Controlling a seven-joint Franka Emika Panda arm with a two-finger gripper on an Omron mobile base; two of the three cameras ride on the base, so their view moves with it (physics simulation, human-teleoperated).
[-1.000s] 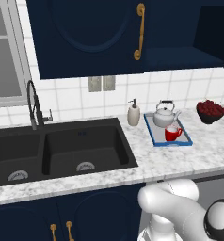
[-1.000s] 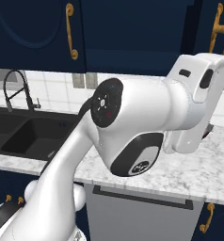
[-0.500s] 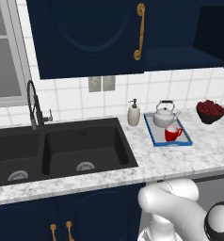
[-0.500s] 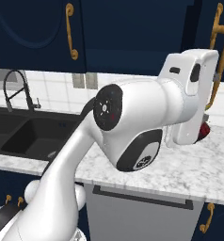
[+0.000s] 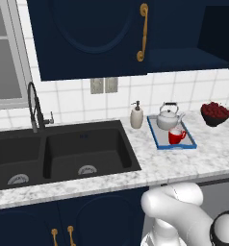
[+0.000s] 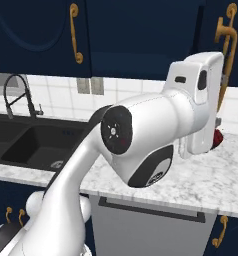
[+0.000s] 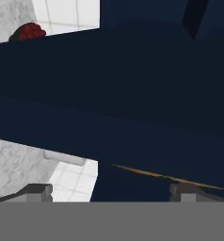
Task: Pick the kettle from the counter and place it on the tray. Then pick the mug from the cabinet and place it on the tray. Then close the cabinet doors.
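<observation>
Evenly and brightly lit throughout, with no distinct light source found. Soft shading noted under the cabinet (image 5: 87, 38) and in the sink (image 5: 63, 153). No glare seen. Rendered coarse and slightly blurred, worst in the dark hand view.

This is a kitchen. It has a black sink (image 5: 63, 153) with a tap (image 5: 35, 106), a marble counter (image 5: 208, 158), white wall tiles (image 5: 73, 101), and dark blue cabinets (image 5: 87, 38) above.

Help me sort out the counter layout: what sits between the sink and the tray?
In the left base view, a cream soap dispenser stands on the counter between the sink and the tray, close to the tray's left edge.
</observation>
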